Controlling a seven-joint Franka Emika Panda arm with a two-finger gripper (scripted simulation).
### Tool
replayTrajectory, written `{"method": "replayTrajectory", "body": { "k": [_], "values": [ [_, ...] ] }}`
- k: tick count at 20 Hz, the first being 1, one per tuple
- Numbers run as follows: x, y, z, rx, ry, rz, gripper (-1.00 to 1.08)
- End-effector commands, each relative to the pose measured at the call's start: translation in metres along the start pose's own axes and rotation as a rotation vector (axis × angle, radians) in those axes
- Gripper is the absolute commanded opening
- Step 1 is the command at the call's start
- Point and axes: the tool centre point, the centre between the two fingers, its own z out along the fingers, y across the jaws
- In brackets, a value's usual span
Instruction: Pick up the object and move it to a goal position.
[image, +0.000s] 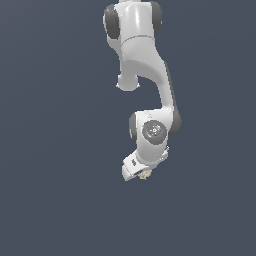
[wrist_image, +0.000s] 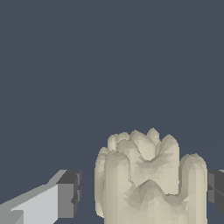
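Note:
The object (wrist_image: 148, 179) is a bumpy beige-cream lump that fills the lower part of the wrist view. It sits between my two fingers. One dark finger pad (wrist_image: 72, 192) stands a little apart from its side, and the other pad (wrist_image: 216, 186) is right at its opposite side. My gripper (wrist_image: 144, 190) is open around the object. In the exterior view only a small beige bit of the object (image: 145, 174) shows under the white gripper (image: 140, 173), which hides most of it.
The white arm (image: 145, 75) reaches down from the top of the exterior view. The ground (image: 60, 200) is a plain dark grey-blue surface with nothing else on it in view.

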Motion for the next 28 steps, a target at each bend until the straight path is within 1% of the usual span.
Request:
{"method": "replayTrajectory", "body": {
  "k": [1, 2, 3, 18, 23, 28],
  "values": [
    [0.001, 0.001, 0.0, -0.001, 0.002, 0.0, 1.0],
    [0.002, 0.001, 0.0, -0.001, 0.002, 0.0, 1.0],
    [0.002, 0.001, 0.0, -0.001, 0.002, 0.0, -1.0],
    [0.0, -0.003, -0.005, -0.001, 0.002, 0.0, -1.0],
    [-0.003, -0.012, -0.021, -0.001, 0.002, 0.0, -1.0],
    [-0.01, -0.028, -0.047, -0.002, 0.002, 0.0, -1.0]
  ]
}}
